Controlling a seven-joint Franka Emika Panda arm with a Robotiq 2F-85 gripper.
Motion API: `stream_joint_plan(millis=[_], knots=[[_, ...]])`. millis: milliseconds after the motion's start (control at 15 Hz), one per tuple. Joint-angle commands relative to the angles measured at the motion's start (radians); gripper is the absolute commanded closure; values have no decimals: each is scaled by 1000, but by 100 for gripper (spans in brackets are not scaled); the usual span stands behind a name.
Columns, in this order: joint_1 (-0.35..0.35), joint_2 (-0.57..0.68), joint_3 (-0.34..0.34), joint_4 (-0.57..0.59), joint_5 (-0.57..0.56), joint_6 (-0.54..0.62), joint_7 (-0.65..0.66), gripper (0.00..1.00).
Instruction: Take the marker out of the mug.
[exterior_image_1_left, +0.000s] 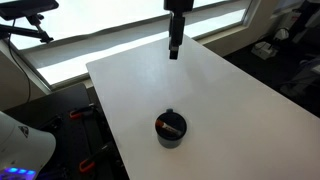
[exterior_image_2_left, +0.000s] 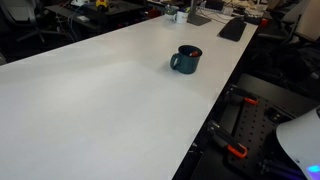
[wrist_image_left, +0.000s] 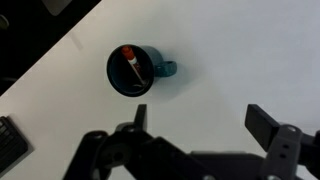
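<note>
The mug (exterior_image_1_left: 171, 130) is a small dark cup standing on the white table (exterior_image_1_left: 200, 90) near one edge. It also shows in an exterior view (exterior_image_2_left: 186, 60) and in the wrist view (wrist_image_left: 135, 70). The marker (wrist_image_left: 133, 64), reddish with a whitish part, lies slanted inside the mug; its red end shows in an exterior view (exterior_image_1_left: 174, 127). My gripper (exterior_image_1_left: 174, 47) hangs high above the far part of the table, well away from the mug. In the wrist view the gripper (wrist_image_left: 200, 115) is open and empty, with the mug up and to the left of its fingers.
The table has an edge close to the mug on one side. A keyboard (exterior_image_2_left: 232, 28) and other desk clutter lie at the far end. A dark board with red-tipped tools (exterior_image_2_left: 236, 152) lies beside the table. A window strip (exterior_image_1_left: 110, 40) runs behind.
</note>
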Motion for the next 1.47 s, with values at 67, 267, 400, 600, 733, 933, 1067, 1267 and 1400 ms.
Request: stream_joint_plan(millis=[67, 267, 400, 600, 733, 933, 1067, 1267, 1400], knots=[[23, 96, -26, 80, 0, -29, 67, 0], [32, 131, -41, 90, -9, -30, 95, 0], [37, 147, -50, 88, -14, -27, 101, 0], [45, 166, -55, 105, -7, -38, 110, 0], [51, 167, -53, 126, 12, -42, 103, 0], [56, 115, -48, 131, 29, -26, 78, 0], [52, 86, -48, 115, 45, 7, 55, 0], [42, 51, -55, 114, 51, -6, 44, 0], [32, 21, -63, 109, 28, -1, 26, 0]])
